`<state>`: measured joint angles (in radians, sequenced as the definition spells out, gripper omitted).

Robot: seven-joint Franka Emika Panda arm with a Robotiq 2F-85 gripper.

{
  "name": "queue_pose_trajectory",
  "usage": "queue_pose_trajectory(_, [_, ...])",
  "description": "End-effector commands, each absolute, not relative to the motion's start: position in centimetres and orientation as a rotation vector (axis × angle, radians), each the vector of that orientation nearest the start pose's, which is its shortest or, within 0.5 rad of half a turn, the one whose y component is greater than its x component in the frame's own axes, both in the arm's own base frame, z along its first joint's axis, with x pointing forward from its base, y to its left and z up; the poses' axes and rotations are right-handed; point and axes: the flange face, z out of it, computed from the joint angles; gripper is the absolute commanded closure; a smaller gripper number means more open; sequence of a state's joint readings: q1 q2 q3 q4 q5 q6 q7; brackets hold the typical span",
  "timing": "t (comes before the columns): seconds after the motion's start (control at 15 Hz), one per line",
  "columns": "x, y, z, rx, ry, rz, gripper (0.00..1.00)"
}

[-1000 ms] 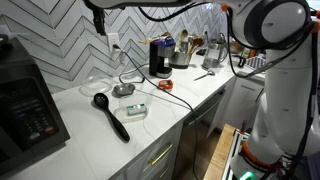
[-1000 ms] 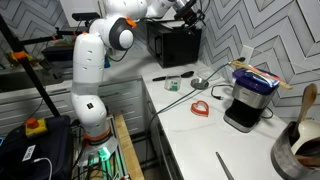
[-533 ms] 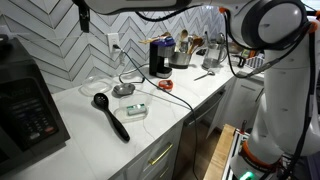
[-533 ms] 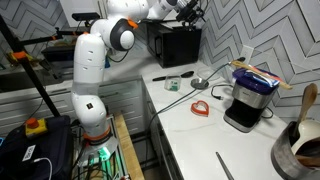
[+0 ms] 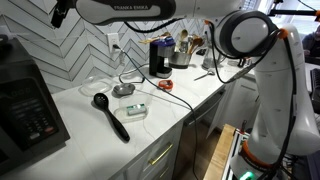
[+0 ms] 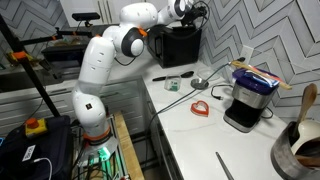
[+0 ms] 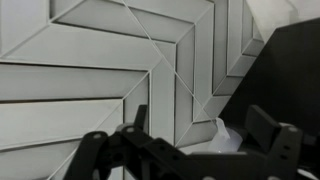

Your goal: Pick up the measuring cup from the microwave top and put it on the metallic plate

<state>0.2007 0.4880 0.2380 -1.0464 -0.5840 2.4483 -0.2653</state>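
The black microwave stands at the left edge in an exterior view [image 5: 22,100] and at the back in an exterior view [image 6: 178,45]. My gripper [image 5: 60,12] hangs high above it, near the tiled wall, and shows there too [image 6: 190,10]. In the wrist view my gripper [image 7: 200,140] is open, fingers wide apart. A pale translucent measuring cup [image 7: 232,138] with a spout shows between and beyond the fingers, not gripped. The small metallic plate [image 5: 123,90] lies on the white counter; I can pick it out in both exterior views.
A black scoop [image 5: 110,115] and a clear glass dish [image 5: 136,110] lie on the counter near the plate. A coffee maker [image 5: 160,56] with cables and a utensil holder [image 5: 183,52] stand further back. A red ring [image 6: 200,107] lies on the counter.
The arm has swung along the wall toward the microwave, carrying the gripper over its top. Nothing on the counter has moved.
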Motion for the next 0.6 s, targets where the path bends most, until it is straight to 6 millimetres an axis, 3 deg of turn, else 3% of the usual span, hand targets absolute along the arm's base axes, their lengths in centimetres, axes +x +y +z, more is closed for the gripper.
queue_pose_trajectory(0.0, [70.8,27.2,65.9,-2.597,-1.311,-1.63,0.0])
queue_pose_trajectory(0.27, [70.5,29.1,62.8,-2.38,-1.43,-1.518,0.0])
queue_pose_trajectory(0.53, [69.4,29.7,62.1,-2.264,-1.662,-1.288,0.0])
